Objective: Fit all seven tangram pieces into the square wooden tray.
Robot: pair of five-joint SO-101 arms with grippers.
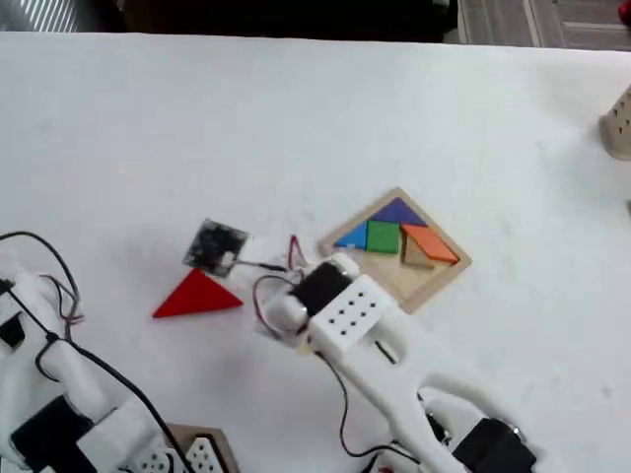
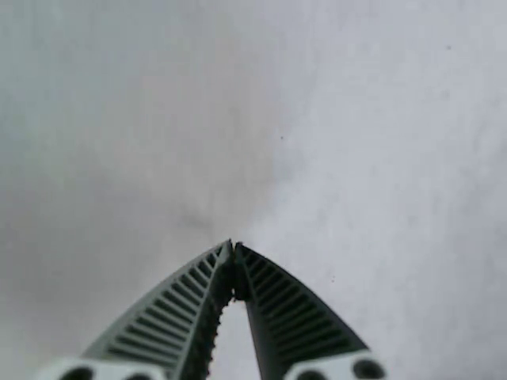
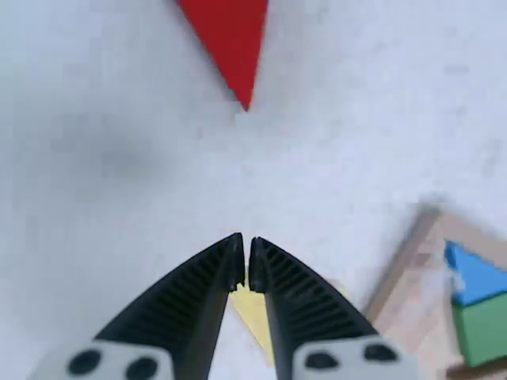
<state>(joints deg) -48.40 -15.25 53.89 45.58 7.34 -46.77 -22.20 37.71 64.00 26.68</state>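
Note:
The square wooden tray (image 1: 426, 288) lies right of the table's centre, holding blue (image 1: 352, 236), green (image 1: 383, 236), purple (image 1: 397, 211) and orange (image 1: 431, 242) pieces. A large red triangle (image 1: 197, 294) lies loose to its left. My right arm (image 1: 345, 310) leans over the spot between them. My right gripper (image 3: 245, 261) is shut, tips together, directly over a yellow piece (image 3: 247, 310) that lies flat beside the tray's corner (image 3: 405, 252). The red triangle (image 3: 230, 39) points at it from farther off. My left gripper (image 2: 234, 252) is shut over bare white table.
A small black camera board (image 1: 215, 246) on my right wrist shows just above the red triangle. A pale wooden object (image 1: 618, 123) stands at the right edge. My left arm (image 1: 59, 414) rests at the near left corner, beside a wooden block (image 1: 202, 441).

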